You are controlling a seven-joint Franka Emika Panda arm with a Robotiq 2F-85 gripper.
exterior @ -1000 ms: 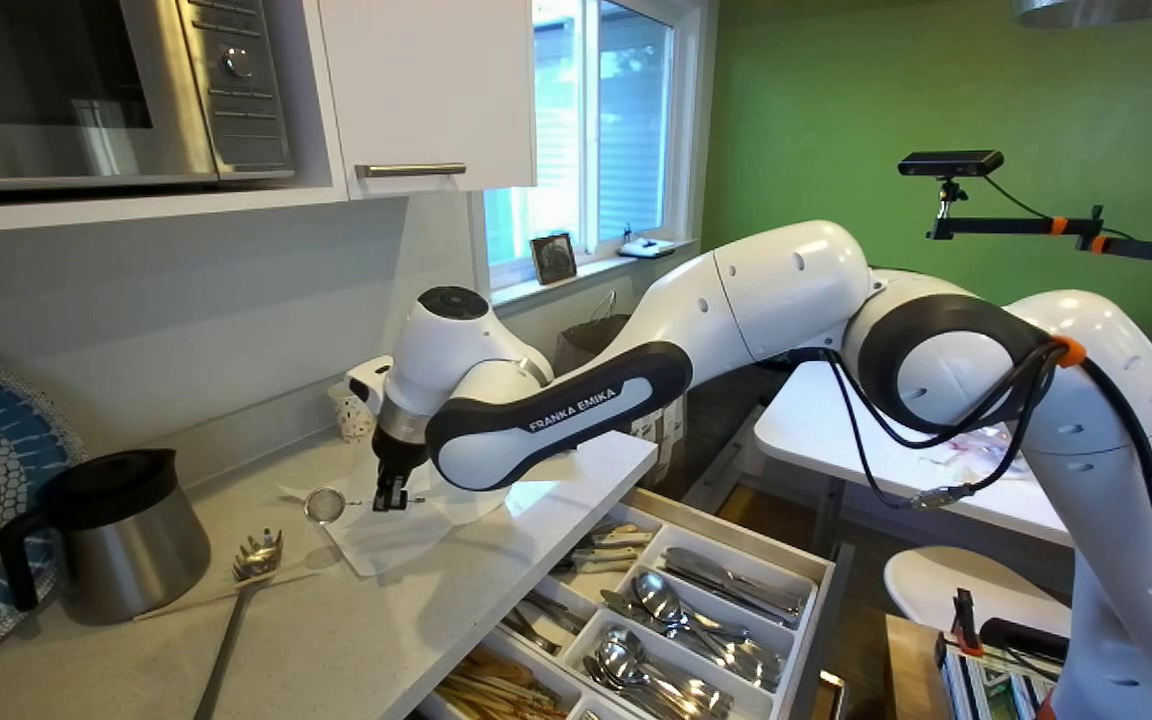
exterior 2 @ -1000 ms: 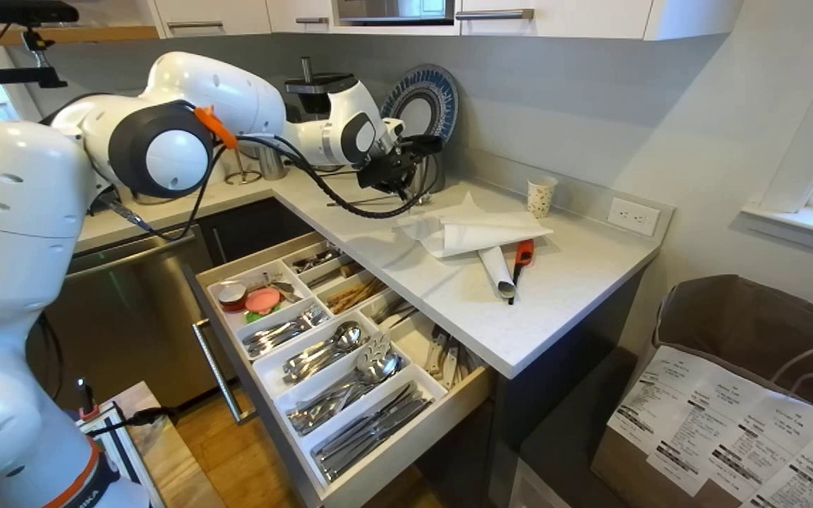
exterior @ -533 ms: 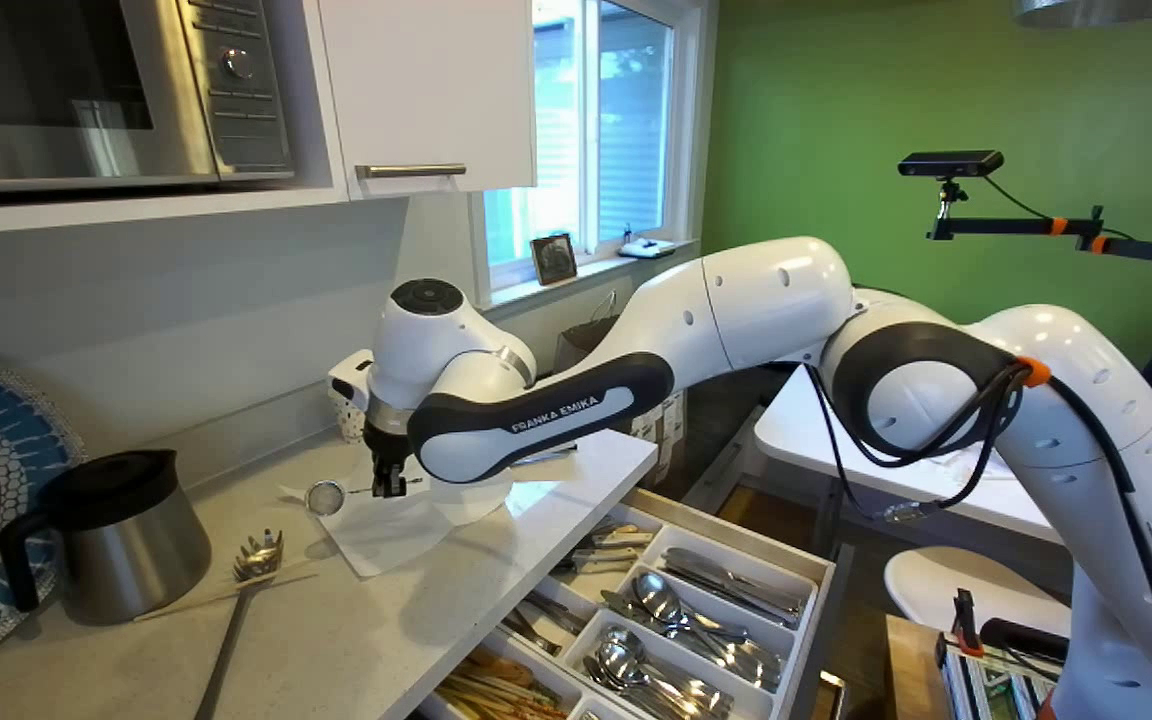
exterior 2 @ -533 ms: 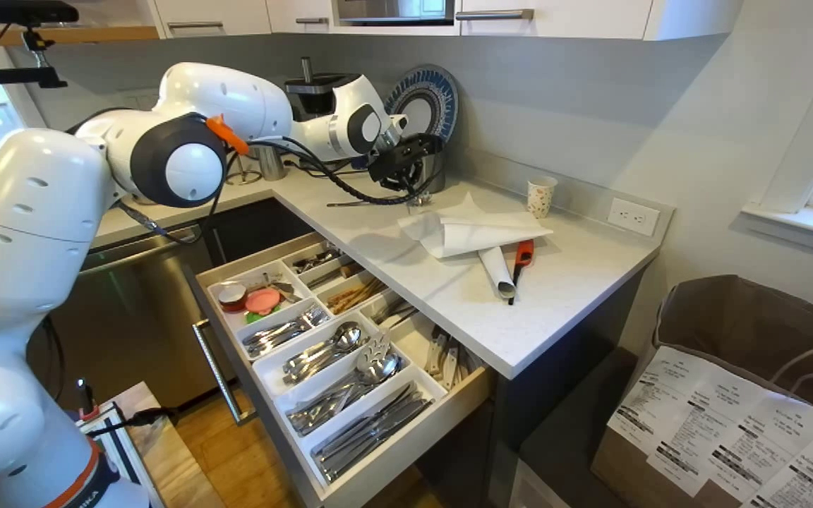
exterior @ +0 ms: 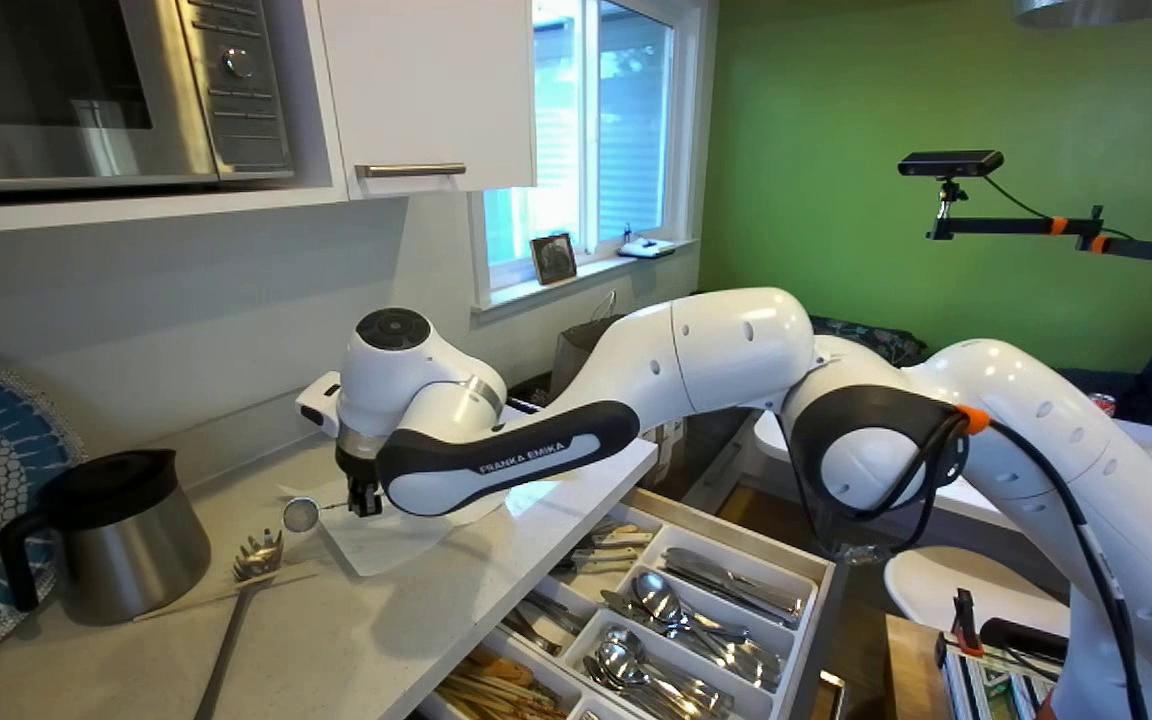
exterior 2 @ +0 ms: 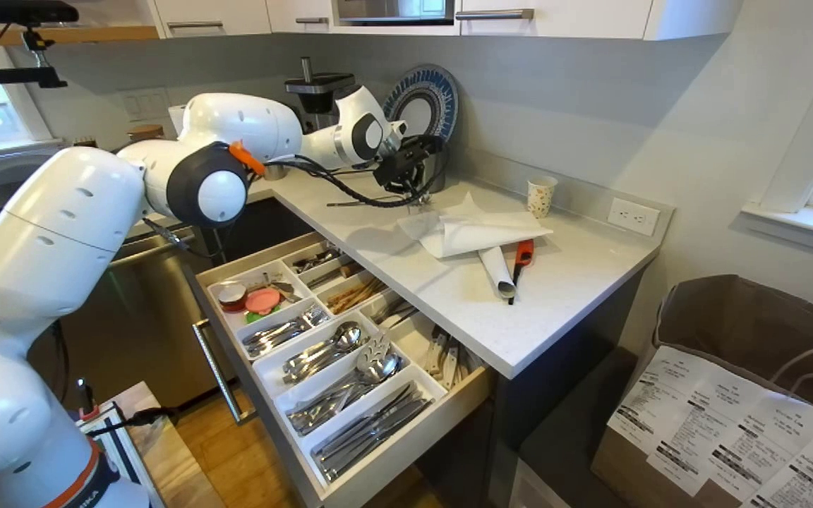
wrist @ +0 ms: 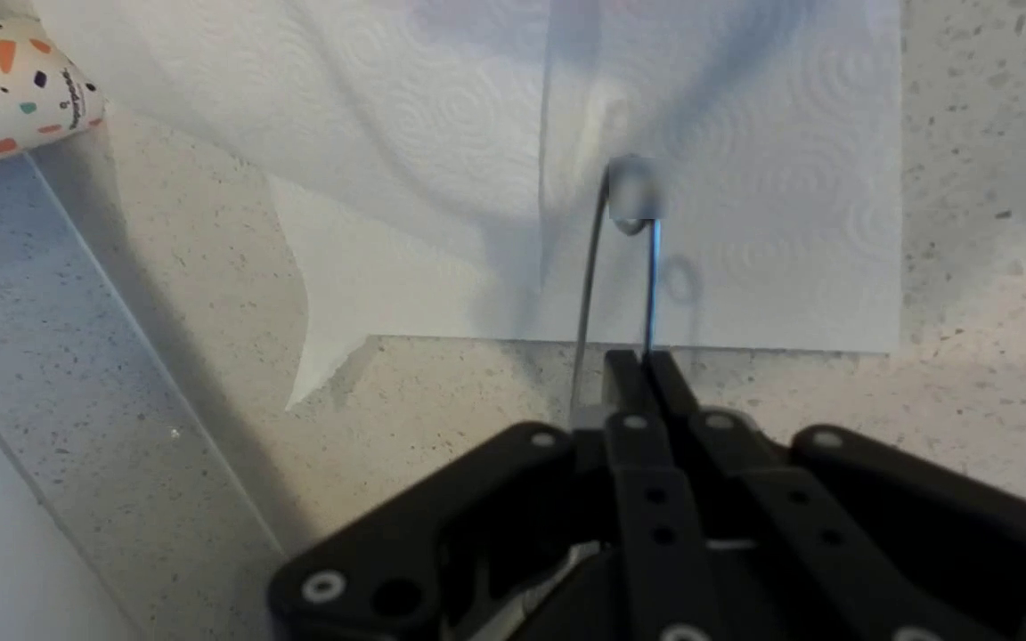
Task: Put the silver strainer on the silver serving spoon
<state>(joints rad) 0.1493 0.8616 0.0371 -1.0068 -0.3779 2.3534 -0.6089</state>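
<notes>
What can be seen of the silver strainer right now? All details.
The silver strainer shows a round, pale-grey head with a thin rim in an exterior view; any mesh is too fine to resolve. Its handle, metallic-looking, is two thin wires running to a blurred end. The end effector pinches one wire, holding the handle roughly level, apparently above the counter. The wrist view doesn't show the head.

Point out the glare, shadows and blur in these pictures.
Wrist view: fingers slightly soft, the wire handle of the silver strainer showing a blue glint and a smeared end loop, shadows across the paper towel; in an exterior view, window bright, metal spoons glinting; in an exterior view, a diagonal shadow edge on the wall.
</notes>
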